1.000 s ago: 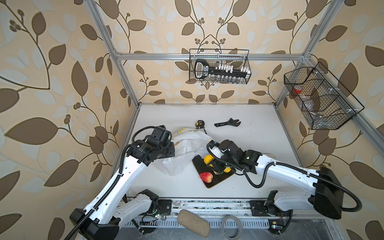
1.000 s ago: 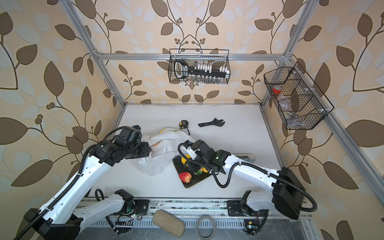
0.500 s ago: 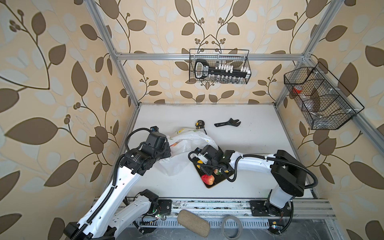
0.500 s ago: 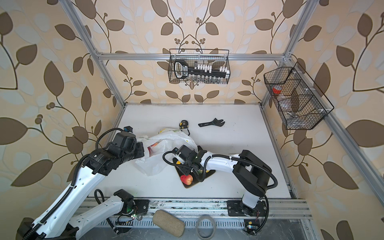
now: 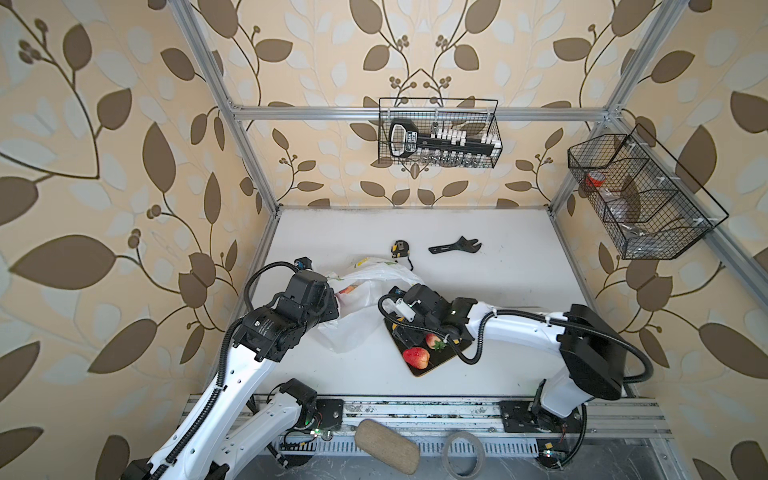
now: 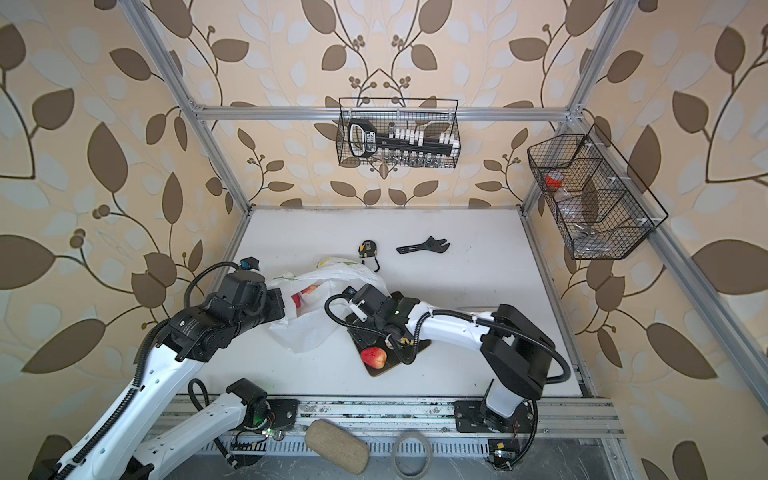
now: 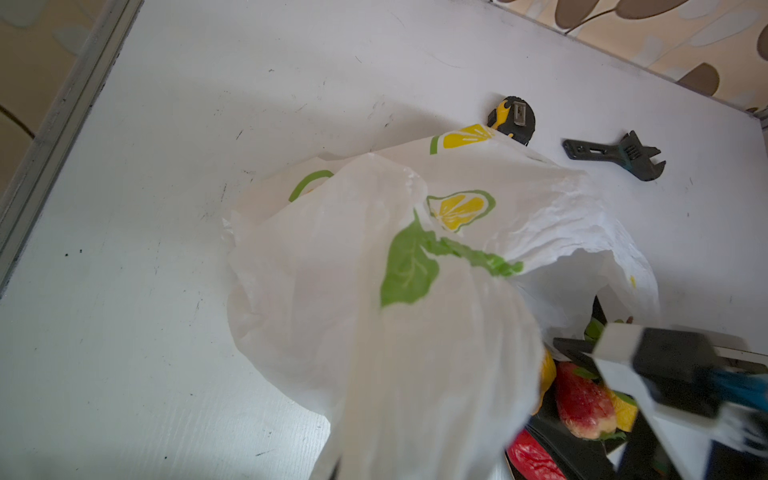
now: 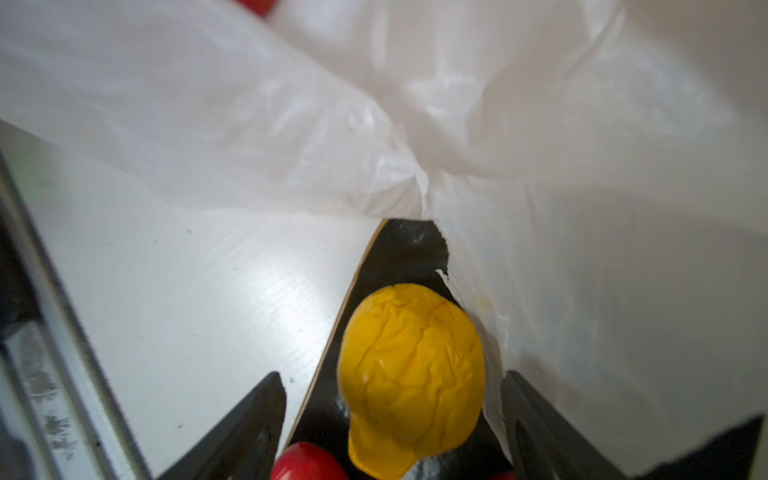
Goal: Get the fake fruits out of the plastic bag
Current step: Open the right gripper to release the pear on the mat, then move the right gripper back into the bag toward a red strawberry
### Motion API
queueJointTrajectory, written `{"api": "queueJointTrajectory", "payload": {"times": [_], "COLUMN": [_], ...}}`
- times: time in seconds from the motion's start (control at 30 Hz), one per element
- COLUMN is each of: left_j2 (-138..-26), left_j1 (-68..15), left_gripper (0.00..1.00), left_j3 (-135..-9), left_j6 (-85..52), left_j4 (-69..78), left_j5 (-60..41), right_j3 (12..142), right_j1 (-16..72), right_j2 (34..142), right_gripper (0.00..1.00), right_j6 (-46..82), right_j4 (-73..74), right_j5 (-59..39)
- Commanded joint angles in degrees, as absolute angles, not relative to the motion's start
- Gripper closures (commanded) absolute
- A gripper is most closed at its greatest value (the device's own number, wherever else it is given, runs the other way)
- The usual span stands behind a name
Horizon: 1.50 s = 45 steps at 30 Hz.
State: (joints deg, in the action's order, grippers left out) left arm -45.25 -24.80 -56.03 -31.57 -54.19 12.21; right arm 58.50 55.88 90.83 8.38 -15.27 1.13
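Note:
The white plastic bag (image 5: 361,309) (image 6: 307,326) lies crumpled left of the black tray (image 5: 424,370) (image 6: 400,362). My left gripper (image 5: 332,303) (image 6: 284,306) is shut on the bag's left edge, and the film stretches taut toward it in the left wrist view (image 7: 374,270). Two fake fruits show through the bag's film, an orange-red one (image 5: 348,289) and a red one (image 6: 296,300). My right gripper (image 8: 391,376) (image 5: 401,328) is open low over the tray, with a yellow fruit (image 8: 411,365) lying between its fingers. A red apple-like fruit (image 5: 416,357) and a strawberry (image 5: 433,341) rest on the tray.
A tape measure (image 5: 400,248) and a black wrench (image 5: 455,245) lie behind the bag. Wire baskets hang on the back wall (image 5: 438,139) and the right wall (image 5: 636,195). A brown pad (image 5: 386,444) and a tape ring (image 5: 463,451) sit by the front rail.
My left gripper has shut on the bag's edge and drawn it taut. My right gripper has swung in over the tray's left end and opened wider around the yellow fruit.

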Motion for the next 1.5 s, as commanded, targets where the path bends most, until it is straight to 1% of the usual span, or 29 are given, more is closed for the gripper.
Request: {"api": "queueJointTrajectory", "payload": {"times": [0.0, 0.07, 0.13, 0.2, 0.27, 0.3, 0.37, 0.47, 0.6, 0.63, 0.73, 0.97, 1.13, 1.23, 1.33, 1.47], "left_j2": [-43.76, -42.71, -41.79, -41.15, -40.91, -40.87, -40.78, -40.52, -40.04, -39.91, -39.56, -39.97, -40.25, -40.17, -39.95, -39.17], "left_j1": [-24.96, -24.96, -24.96, -24.96, -24.96, -24.96, -24.96, -24.96, -24.96, -24.96, -24.96, -24.96, -24.96, -24.96, -24.96, -24.96], "left_gripper": [1.00, 1.00, 1.00, 1.00, 1.00, 1.00, 1.00, 1.00, 1.00, 1.00, 1.00, 1.00, 1.00, 1.00, 1.00, 1.00], "left_j3": [-55.34, -54.39, -53.58, -52.96, -53.00, -53.24, -53.53, -53.91, -55.52, -55.86, -56.89, -57.83, -57.37, -57.37, -57.57, -57.65], "left_j6": [-32.16, -31.77, -31.75, -31.73, -31.73, -31.62, -31.59, -31.37, -31.23, -31.26, -31.21, -29.95, -29.81, -29.82, -29.73, -29.96], "left_j4": [-52.86, -51.53, -50.44, -49.59, -49.48, -49.57, -49.57, -49.07, -48.61, -48.43, -48.00, -47.51, -46.91, -46.50, -46.23, -46.13], "left_j5": [11.84, 10.79, 9.97, 9.05, 8.41, 8.19, 7.80, 7.15, 5.39, 4.86, 3.12, 1.38, 0.75, 0.72, 0.79, 1.05], "right_j3": [58.84, 58.93, 59.21, 61.76, 65.96, 68.17, 71.56, 76.12, 81.20, 82.67, 87.39, 95.72, 99.78, 103.10, 106.41, 109.62], "right_j1": [56.25, 56.24, 56.25, 56.23, 56.56, 56.85, 57.29, 57.72, 57.92, 57.92, 58.01, 58.47, 58.97, 59.40, 59.75, 59.77], "right_j2": [84.99, 83.89, 84.92, 89.01, 94.56, 97.41, 102.56, 109.52, 117.73, 119.53, 125.06, 134.61, 139.27, 142.06, 144.87, 147.50], "right_gripper": [0.21, 0.27, 0.37, 0.50, 0.59, 0.62, 0.66, 0.68, 0.68, 0.67, 0.59, 0.29, 0.15, 0.12, 0.11, 0.16], "right_j6": [10.10, 12.52, 16.64, 20.88, 23.02, 23.61, 24.69, 26.46, 29.60, 30.22, 31.85, 33.07, 31.23, 29.80, 28.38, 27.41], "right_j4": [-13.12, -8.24, -1.11, 4.65, 6.86, 7.82, 10.01, 13.09, 17.02, 17.26, 18.08, 15.88, 13.98, 11.69, 8.52, 4.43], "right_j5": [-2.30, -5.20, -7.16, -8.95, -9.00, -8.82, -8.69, -8.58, -4.99, -4.17, -1.77, 3.35, 4.12, 3.60, 3.84, 5.98]}}
